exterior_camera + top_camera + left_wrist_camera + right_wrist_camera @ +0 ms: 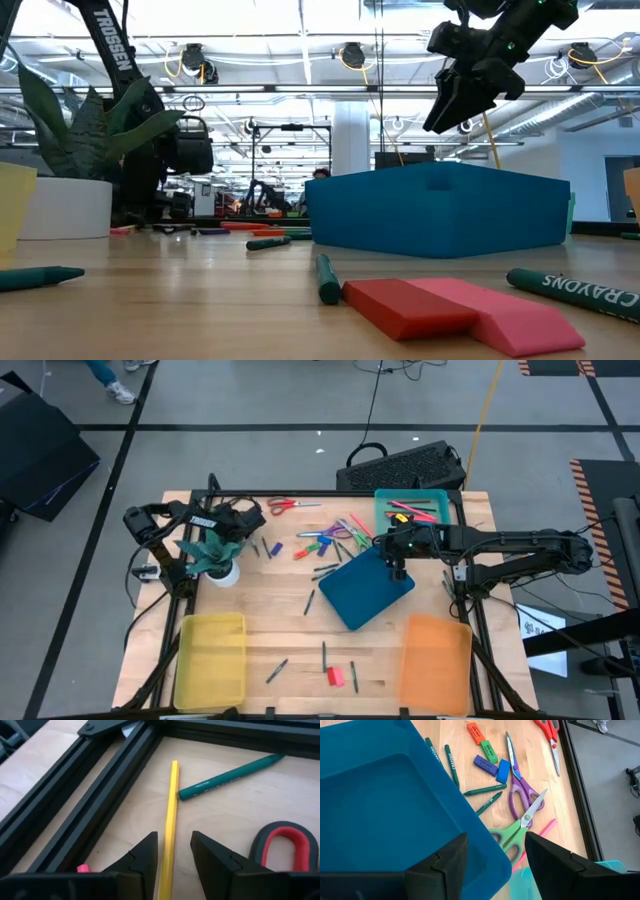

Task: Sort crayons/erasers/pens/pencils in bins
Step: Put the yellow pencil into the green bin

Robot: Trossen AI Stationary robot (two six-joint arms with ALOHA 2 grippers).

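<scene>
1. The erasers lie loose on the tabletop: a red eraser [333,676] and a pink eraser [340,680] touch each other near the front edge between the yellow bin [210,660] and the orange bin [436,663], and a cluster of orange, green and blue erasers [488,755] lies near the middle, beside the scissors.
2. The dark blue bin [368,590] sits turned at an angle in the centre and looks empty in the right wrist view.
3. The yellow bin and the orange bin, at the two front corners, show nothing inside.
4. The teal bin [410,503] at the back right holds a few pink and red sticks.
5. The right gripper [398,567] hangs above the back edge of the dark blue bin, jaws parted and holding nothing.
6. The left gripper [172,852] sits low at the back left corner, jaws narrowly open on either side of a yellow pencil [170,810]; whether they touch it cannot be told.
7. A green crayon [227,776] lies beside that pencil, and a red scissor handle [287,842] shows next to the jaws.
8. Purple-handled scissors [517,785] and green-handled scissors [512,837] lie just beyond the blue bin, with green crayons scattered near them.
9. A potted plant [215,555] in a white pot stands on the left of the wooden tabletop [280,635].
10. A black case with a handle lies on the floor behind the tabletop, and the low view shows a bright open room with ceiling pipes.
</scene>
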